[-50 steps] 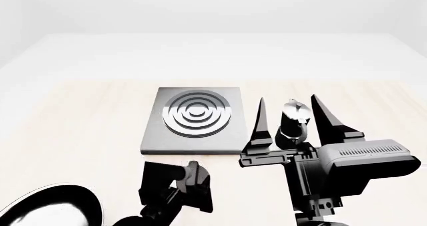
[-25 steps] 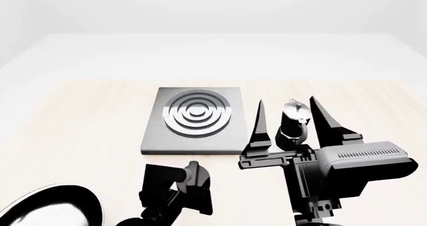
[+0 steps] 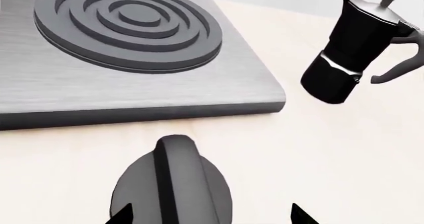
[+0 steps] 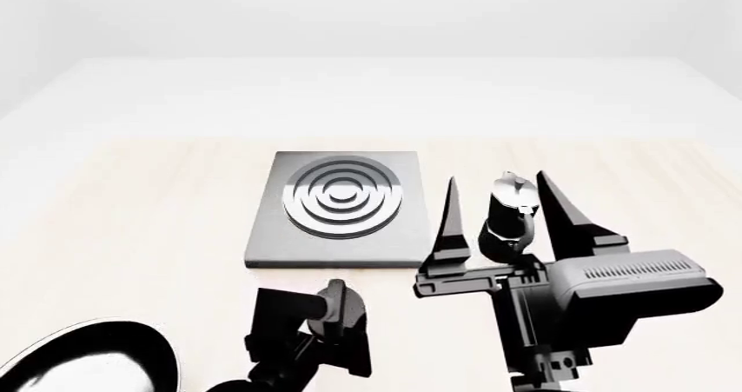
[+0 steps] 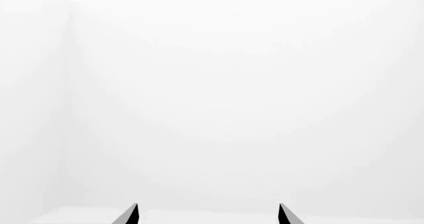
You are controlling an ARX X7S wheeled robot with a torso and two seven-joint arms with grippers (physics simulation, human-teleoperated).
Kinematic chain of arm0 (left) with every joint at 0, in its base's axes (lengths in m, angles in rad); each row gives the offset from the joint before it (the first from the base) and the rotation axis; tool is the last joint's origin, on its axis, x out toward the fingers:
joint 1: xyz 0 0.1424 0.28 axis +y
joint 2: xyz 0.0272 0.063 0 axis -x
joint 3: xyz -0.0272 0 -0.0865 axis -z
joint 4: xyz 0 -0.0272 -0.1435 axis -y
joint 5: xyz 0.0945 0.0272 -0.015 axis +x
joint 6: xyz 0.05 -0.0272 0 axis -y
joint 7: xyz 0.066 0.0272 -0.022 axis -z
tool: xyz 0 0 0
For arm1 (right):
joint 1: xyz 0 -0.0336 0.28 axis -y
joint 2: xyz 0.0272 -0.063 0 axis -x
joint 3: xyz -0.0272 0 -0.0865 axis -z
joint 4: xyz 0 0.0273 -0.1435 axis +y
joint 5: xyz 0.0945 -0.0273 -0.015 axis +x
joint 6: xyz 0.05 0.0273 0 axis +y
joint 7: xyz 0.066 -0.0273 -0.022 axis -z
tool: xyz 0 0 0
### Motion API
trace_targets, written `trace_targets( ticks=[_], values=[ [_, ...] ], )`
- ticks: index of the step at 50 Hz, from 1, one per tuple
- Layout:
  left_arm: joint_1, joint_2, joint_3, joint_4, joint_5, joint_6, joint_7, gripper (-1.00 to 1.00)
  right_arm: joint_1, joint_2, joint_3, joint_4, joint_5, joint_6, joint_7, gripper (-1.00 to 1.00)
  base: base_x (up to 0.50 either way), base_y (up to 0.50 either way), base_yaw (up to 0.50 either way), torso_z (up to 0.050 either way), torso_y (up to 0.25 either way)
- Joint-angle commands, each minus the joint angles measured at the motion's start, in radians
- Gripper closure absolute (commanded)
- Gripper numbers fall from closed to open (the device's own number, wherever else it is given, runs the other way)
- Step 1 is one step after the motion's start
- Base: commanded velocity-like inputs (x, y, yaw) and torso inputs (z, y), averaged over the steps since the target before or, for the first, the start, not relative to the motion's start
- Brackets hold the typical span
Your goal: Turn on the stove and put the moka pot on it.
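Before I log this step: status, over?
Right tool open, short of moka pot. Left tool over knob, state unclear. Stove bare.

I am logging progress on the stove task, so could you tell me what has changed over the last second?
The right gripper has drawn slightly back toward the robot, still open short of the moka pot without closing. The left gripper has sunk slightly in the head view. The stove, knob and frying pan stayed put.
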State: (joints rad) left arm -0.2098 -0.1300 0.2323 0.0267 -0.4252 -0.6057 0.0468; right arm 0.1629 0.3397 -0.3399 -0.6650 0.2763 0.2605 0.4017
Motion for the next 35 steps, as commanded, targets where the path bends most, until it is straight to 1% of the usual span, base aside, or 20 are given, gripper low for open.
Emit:
trace_targets(
  ticks=[1,5,6,14,16,17,18,20,22,35],
  values=[
    [-0.010,-0.003,0.015,-0.023,-0.002,0.012,0.002,-1.00,-0.004,0.004,-0.006,0.003,-0.001,-0.008,0.002,-1.00,0.00,0.00,0.00,0.000,0.000],
    [-0.011,-0.004,0.018,-0.029,-0.005,0.016,0.001,-1.00,0.007,0.006,-0.004,-0.011,0.009,0.017,0.007,-1.00,0.00,0.00,0.00,0.000,0.000],
    [-0.012,-0.004,0.018,-0.036,-0.004,0.021,0.002,-1.00,-0.001,0.005,-0.007,0.001,0.001,-0.003,0.003,-1.00,0.00,0.00,0.00,0.000,0.000],
    [-0.015,-0.002,0.027,-0.056,-0.007,0.034,0.004,-1.00,0.002,0.007,-0.009,0.000,0.005,-0.001,0.005,-1.00,0.00,0.00,0.00,0.000,0.000],
    [-0.015,-0.002,0.029,-0.063,-0.009,0.037,0.006,-1.00,0.023,0.010,-0.002,-0.026,0.022,0.042,0.013,-1.00,0.00,0.00,0.00,0.000,0.000],
    [-0.016,-0.001,0.030,-0.072,-0.008,0.043,0.008,-1.00,0.004,0.008,-0.008,-0.003,0.008,0.003,0.007,-1.00,0.00,0.00,0.00,0.000,0.000],
    [-0.017,-0.001,0.033,-0.076,-0.007,0.045,0.009,-1.00,0.002,0.008,-0.009,0.001,0.005,-0.003,0.007,-1.00,0.00,0.00,0.00,0.000,0.000],
    [-0.018,-0.001,0.034,-0.073,-0.010,0.041,0.006,-1.00,0.020,0.010,-0.005,-0.022,0.020,0.035,0.014,-1.00,0.00,0.00,0.00,0.000,0.000],
    [-0.021,-0.001,0.036,-0.085,-0.010,0.049,0.010,-1.00,0.002,0.008,-0.012,0.002,0.005,-0.005,0.008,-1.00,0.00,0.00,0.00,0.000,0.000],
    [-0.020,0.002,0.057,-0.105,-0.015,0.063,0.013,-1.00,-0.002,0.012,-0.014,0.006,0.008,-0.013,0.010,-1.00,0.00,0.00,0.00,0.000,0.000]
  ],
)
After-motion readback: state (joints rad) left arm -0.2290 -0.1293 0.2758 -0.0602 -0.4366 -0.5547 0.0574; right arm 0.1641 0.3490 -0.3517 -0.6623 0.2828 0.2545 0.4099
